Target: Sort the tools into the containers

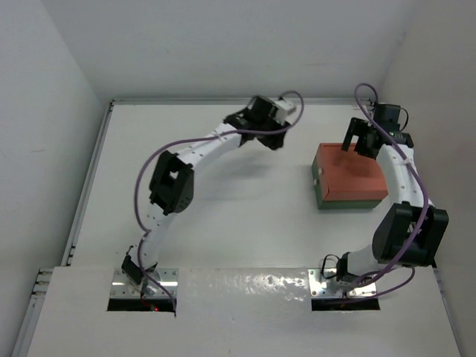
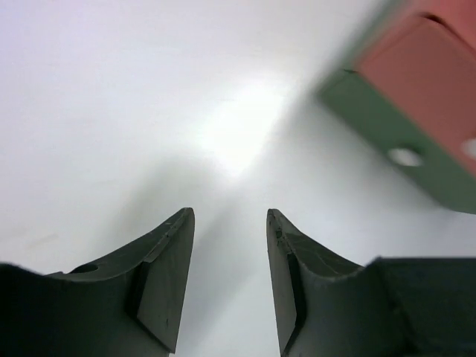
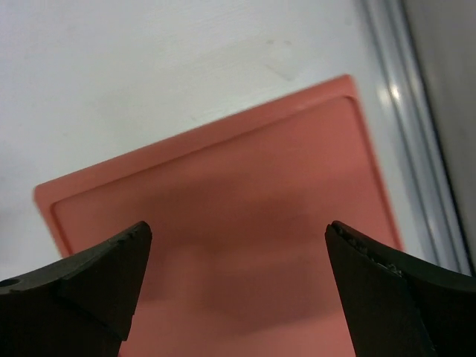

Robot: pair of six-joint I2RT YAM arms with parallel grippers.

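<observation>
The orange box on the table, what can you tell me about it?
The orange box is a flat, matte rectangle that looks like plastic, with rounded corners and a thin line running just inside its edge. It lies level, stacked on a dark green box on the right side of the white table. Its top face is bare; no tools show on it. The right claw hangs open above its far edge, apparently not touching it.

You see only a strip of the dark green tray point(image 1: 349, 202) beneath the orange-red tray point(image 1: 349, 172); in your left wrist view both are blurred and cut by the right edge.
</observation>
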